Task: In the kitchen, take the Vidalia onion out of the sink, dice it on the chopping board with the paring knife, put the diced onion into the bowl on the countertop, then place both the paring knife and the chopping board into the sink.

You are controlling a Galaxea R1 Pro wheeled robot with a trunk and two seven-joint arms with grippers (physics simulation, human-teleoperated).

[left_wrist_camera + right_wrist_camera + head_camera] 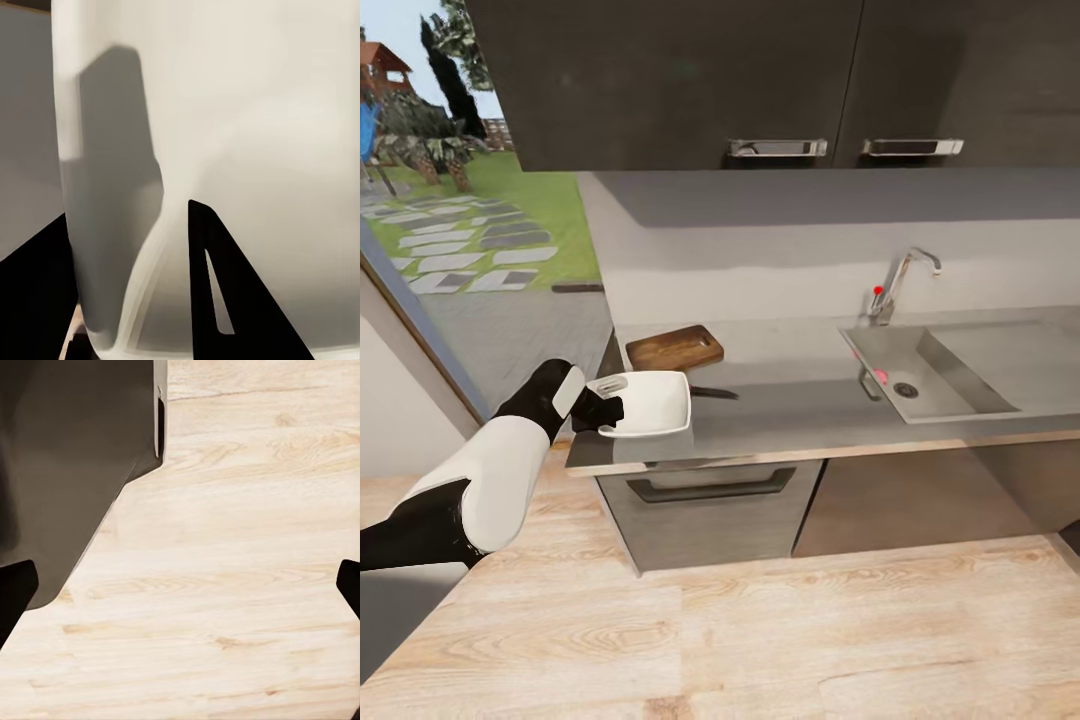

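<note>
Now, left end effector (pixel 603 409) clamped on bowl (pixel 652 402) rim, r. end effector (pixel 180 585) wide open.

The left arm (pixel 500 470) reaches forward from low at the left, its white forearm rising into a black wrist. The left gripper (pixel 605 408) is clamped on the rim of the bowl (pixel 655 400). The right gripper's (pixel 180 585) dark fingertips (pixel 15 592) stand wide apart, pointing down.

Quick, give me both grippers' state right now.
Left gripper: closed on the rim of the bowl.
Right gripper: open, holding nothing, pointed down at the wood floor.
</note>
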